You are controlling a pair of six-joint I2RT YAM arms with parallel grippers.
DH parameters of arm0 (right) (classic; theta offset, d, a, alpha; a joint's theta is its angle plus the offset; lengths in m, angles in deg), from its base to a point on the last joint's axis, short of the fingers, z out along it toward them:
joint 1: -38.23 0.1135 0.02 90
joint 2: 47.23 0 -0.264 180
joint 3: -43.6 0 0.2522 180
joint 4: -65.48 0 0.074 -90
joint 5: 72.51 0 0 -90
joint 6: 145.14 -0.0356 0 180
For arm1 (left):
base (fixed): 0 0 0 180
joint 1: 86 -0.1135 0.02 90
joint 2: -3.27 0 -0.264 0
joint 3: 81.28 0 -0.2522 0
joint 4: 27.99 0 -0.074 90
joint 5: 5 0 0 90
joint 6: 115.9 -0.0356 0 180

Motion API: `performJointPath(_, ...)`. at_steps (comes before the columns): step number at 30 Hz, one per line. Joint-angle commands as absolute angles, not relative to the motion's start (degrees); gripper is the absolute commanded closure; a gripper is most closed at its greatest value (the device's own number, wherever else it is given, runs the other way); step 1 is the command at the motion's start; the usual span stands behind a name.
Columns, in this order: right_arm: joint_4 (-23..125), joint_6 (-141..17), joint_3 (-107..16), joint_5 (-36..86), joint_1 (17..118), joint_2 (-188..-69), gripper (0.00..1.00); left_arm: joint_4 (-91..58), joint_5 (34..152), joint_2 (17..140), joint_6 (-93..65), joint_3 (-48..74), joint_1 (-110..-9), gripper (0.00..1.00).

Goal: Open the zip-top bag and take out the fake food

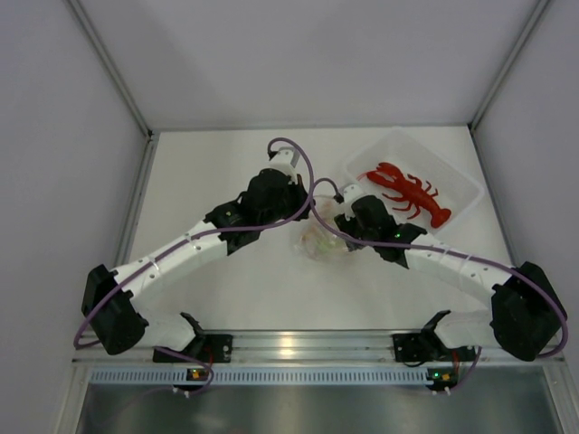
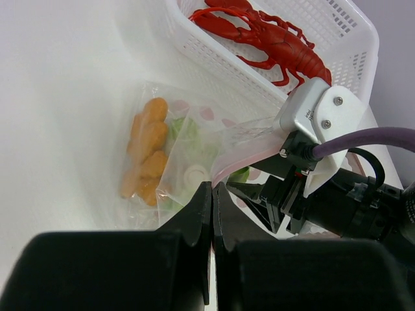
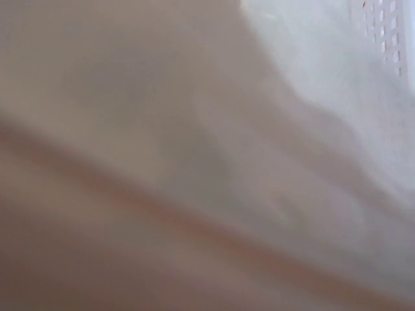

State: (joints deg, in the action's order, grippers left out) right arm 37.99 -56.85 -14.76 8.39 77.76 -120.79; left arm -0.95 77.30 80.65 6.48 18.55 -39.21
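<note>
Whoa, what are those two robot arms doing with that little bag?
They are getting toy food out of a zip-top bag. The left gripper seems pinched shut on the bag's near edge. The right gripper is at the pink zip strip; it is not gripping yet. A red lobster already lies in the white basket. An orange piece and a leafy green piece are inside the bag.
</note>
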Motion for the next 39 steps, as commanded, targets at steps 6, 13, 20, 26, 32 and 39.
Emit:
performJointPath(6,45.65,-58.47,-11.74,6.50,77.78,-119.22,0.53,-2.71,76.73,80.08,4.87,16.85,-40.21,1.00)
performJointPath(13,49.79,-56.90,-10.67,6.87,77.70,-114.99,0.35,-2.62,79.99,80.17,2.49,15.97,-40.30,1.00)
performJointPath(20,48.65,-55.84,-11.82,6.42,77.34,-119.91,0.28,-2.62,81.04,80.35,2.32,15.53,-40.47,1.00)
performJointPath(26,45.13,-56.01,-13.76,7.11,77.35,-124.84,0.35,-2.71,80.69,79.56,4.16,16.23,-41.52,1.00)
performJointPath(32,46.89,-56.28,-11.65,8.00,77.43,-122.73,0.73,-2.71,80.17,78.94,4.95,16.67,-42.49,1.00)
performJointPath(39,47.50,-56.80,-11.21,8.96,77.43,-123.08,1.00,-2.62,80.08,78.24,5.22,16.94,-42.76,1.00)
